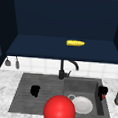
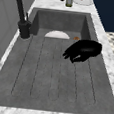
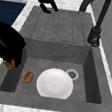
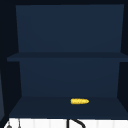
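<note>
Supporting surfaces: sink unit, worktop and cabinet shelf.

The grey sink (image 1: 19, 102) has a ribbed draining board on the left and a basin on the right. In the basin lie a white plate (image 3: 54, 83) and, near it, a small brown item (image 3: 28, 77). The marble worktop (image 1: 1, 91) surrounds the sink. A yellow corn cob (image 4: 79, 101) lies on the lowest cabinet shelf (image 4: 45, 106).

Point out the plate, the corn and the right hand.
plate (image 3: 54, 83), right side view, its middle.
corn (image 1: 75, 43), front view, middle of the cob.
right hand (image 1: 102, 91), front view, its palm, curled round a small red thing.
</note>
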Controlling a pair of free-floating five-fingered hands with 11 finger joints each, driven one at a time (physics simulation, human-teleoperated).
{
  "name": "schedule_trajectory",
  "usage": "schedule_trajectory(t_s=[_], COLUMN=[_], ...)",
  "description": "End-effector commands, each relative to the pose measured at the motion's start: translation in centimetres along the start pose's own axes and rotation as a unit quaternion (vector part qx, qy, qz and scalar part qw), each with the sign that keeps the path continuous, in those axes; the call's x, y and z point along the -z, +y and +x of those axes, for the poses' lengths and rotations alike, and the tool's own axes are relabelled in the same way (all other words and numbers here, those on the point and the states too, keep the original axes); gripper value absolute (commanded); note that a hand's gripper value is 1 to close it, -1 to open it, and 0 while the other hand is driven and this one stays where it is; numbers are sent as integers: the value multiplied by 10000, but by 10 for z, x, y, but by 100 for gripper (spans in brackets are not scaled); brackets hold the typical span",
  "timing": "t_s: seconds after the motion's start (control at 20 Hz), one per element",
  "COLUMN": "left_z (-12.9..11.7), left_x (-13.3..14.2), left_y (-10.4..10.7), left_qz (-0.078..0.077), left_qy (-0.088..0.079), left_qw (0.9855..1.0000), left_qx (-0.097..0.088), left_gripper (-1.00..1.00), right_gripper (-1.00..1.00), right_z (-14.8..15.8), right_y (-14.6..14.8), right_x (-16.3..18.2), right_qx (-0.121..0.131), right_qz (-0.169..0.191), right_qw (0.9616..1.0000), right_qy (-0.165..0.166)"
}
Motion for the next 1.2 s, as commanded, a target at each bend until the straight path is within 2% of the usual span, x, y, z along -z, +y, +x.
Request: schedule_trajectory(t_s=[0.0,0.55,0.85,0.95,1.0,1.15], left_z=[0,0,0,0,0,0], left_x=[0,0,0,0,0,0], left_y=[0,0,0,0,0,0], left_qz=[0,0,0,0,0,0], left_qy=[0,0,0,0,0,0], left_qw=[10000,10000,10000,10000,10000,10000], left_qx=[0,0,0,0,0,0], left_gripper=[0,0,0,0,0,0], right_gripper=[100,100,100,100,100,100], right_z=[31,126,174,185,187,190], right_y=[4,41,88,99,105,118], right_x=[-2,18,30,41,47,62], right_qx=[0,-65,-117,-184,-305,-377], right_qz=[0,-37,-180,-259,-315,-314], right_qw=[10000,10000,9998,9995,9990,9987], right_qy=[0,37,-34,-51,-13,-107])
